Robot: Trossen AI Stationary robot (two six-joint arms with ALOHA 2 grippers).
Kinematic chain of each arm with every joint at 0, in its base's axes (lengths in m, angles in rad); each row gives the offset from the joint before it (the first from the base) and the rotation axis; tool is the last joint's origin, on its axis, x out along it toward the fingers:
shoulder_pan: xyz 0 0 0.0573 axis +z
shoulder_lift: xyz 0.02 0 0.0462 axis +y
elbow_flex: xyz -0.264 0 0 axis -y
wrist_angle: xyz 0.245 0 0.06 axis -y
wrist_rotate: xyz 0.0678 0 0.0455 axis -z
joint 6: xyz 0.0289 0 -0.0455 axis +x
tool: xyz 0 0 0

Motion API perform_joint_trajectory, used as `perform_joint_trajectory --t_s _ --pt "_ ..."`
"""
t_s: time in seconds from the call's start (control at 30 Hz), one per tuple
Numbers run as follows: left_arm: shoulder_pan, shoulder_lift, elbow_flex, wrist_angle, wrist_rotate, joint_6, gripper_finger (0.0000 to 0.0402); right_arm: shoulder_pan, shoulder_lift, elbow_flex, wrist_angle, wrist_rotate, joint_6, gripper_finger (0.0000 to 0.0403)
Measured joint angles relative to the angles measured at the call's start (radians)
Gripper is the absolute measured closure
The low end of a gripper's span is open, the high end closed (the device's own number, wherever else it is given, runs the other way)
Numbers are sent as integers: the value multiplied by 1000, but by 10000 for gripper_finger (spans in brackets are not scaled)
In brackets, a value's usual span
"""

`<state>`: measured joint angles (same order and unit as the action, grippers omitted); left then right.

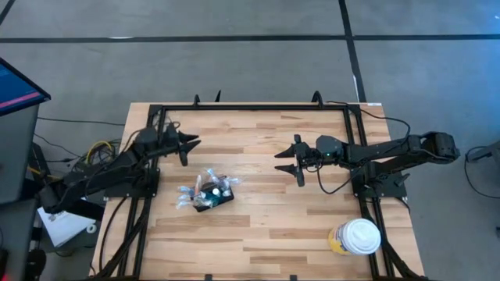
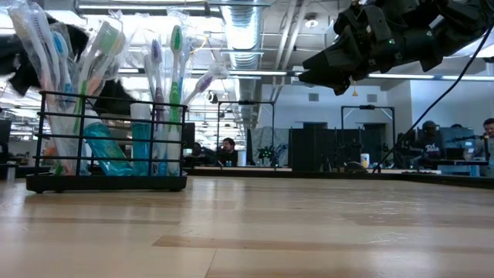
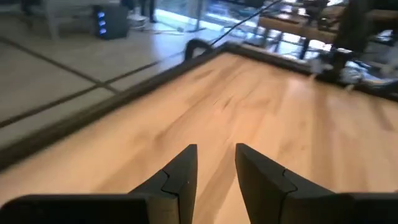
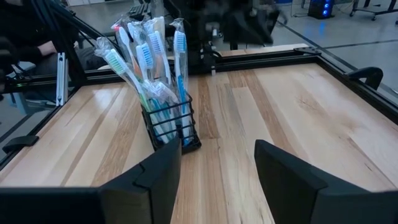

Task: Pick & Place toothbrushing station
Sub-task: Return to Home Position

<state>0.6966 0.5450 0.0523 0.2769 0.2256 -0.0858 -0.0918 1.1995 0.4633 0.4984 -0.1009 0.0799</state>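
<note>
Your toothbrushing station [image 1: 215, 199] sits on the table [image 1: 266, 230] near the left gripper [image 1: 191, 147], toothbrushes [image 4: 147, 57] standing inside, cup [image 1: 357, 236] well to its right.

The table [image 1: 266, 222] is showing light brown wood in long stripes. The holder [image 4: 171, 127] is looking black, like a net. The brushes [image 4: 147, 59] are showing blue, green and white. The cup [image 1: 342, 242] is looking yellow under a white lid [image 1: 364, 235]. The left gripper [image 3: 214, 150] and right gripper [image 4: 217, 150] are looking black.

Wooden table [image 1: 266, 226], black mesh holder [image 1: 216, 200], white-lidded cup [image 1: 358, 236]
</note>
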Motion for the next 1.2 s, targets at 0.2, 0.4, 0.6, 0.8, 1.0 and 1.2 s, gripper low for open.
perform_joint_trajectory --t_s 0.2,0.4,0.6,0.8,1.0,1.2 --pt "-21 -71 -46 -51 22 -20 298 0 0 0 -5 0 0 207" --pt "-92 -126 -46 -57 60 -58 298 0 0 0 -21 -1 14 209" --pt "-220 -167 -46 -115 -53 -77 298 0 0 0 -29 -1 26 207" --pt "-384 -225 -46 -193 -237 -78 298 28 0 -12 -5 -3 -33 208" --pt "-528 -308 -46 -227 -406 -75 298 11 0 -237 318 -5 2 208" --pt "-579 -318 -45 -228 -412 -54 298 -75 -8 -450 590 -3 34 205"
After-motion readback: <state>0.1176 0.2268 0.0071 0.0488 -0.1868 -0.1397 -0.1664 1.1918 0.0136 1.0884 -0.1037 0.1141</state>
